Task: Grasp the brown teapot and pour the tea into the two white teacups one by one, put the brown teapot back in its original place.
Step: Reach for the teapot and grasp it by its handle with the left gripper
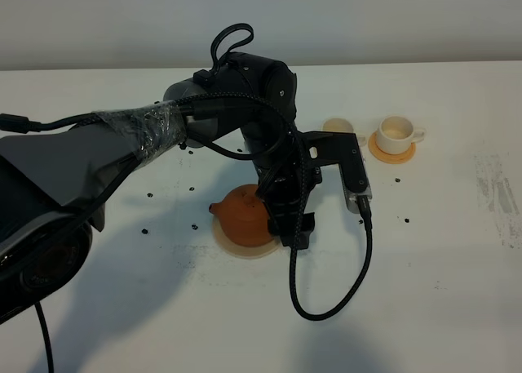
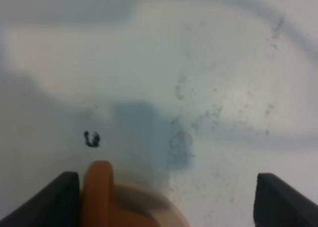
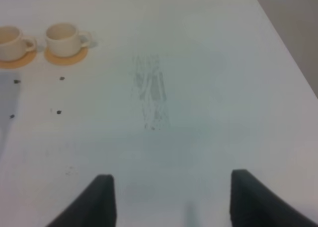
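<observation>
The brown teapot (image 1: 239, 214) sits on its round tan coaster (image 1: 245, 250), the original place, with its spout pointing left. My left gripper (image 1: 295, 233) hangs at the pot's right side, where the arm hides the handle. In the left wrist view the left gripper (image 2: 169, 202) is open. The brown handle loop (image 2: 98, 192) stands between its jaws, close beside one finger (image 2: 64, 199). One white teacup (image 1: 397, 132) rests on an orange coaster (image 1: 391, 151). The other teacup (image 1: 338, 127) is half hidden behind the arm. My right gripper (image 3: 174, 202) is open over bare table, far from both cups (image 3: 64, 38).
Small black specks (image 1: 151, 196) are scattered over the white table. A black cable (image 1: 326, 308) loops down from the left wrist camera. A scuffed grey patch (image 1: 497, 193) marks the right side. The table's right edge (image 3: 288, 48) shows in the right wrist view.
</observation>
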Motion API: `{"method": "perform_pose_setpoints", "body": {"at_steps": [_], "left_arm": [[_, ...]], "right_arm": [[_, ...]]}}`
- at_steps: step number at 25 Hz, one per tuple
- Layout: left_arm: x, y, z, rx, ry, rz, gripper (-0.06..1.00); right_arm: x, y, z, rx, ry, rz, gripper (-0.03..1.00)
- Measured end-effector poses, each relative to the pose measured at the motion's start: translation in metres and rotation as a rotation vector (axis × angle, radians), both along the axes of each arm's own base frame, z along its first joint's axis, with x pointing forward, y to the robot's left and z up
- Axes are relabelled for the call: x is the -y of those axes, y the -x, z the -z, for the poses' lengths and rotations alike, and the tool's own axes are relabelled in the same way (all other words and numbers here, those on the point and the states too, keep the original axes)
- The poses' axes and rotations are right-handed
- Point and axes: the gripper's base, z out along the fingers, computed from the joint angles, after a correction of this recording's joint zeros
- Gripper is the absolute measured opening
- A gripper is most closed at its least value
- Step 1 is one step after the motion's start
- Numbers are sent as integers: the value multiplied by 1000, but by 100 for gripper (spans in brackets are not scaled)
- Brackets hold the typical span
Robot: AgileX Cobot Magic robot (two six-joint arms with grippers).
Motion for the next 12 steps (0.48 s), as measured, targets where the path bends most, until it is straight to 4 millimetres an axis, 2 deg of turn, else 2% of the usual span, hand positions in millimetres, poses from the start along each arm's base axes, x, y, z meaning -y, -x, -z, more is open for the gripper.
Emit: {"method": "perform_pose_setpoints", "body": {"at_steps": [12], "left_arm": [[-2,5,0,-50,-23,9,67]], "right_arm": [[0,0,0,0,0,0,52]]}}
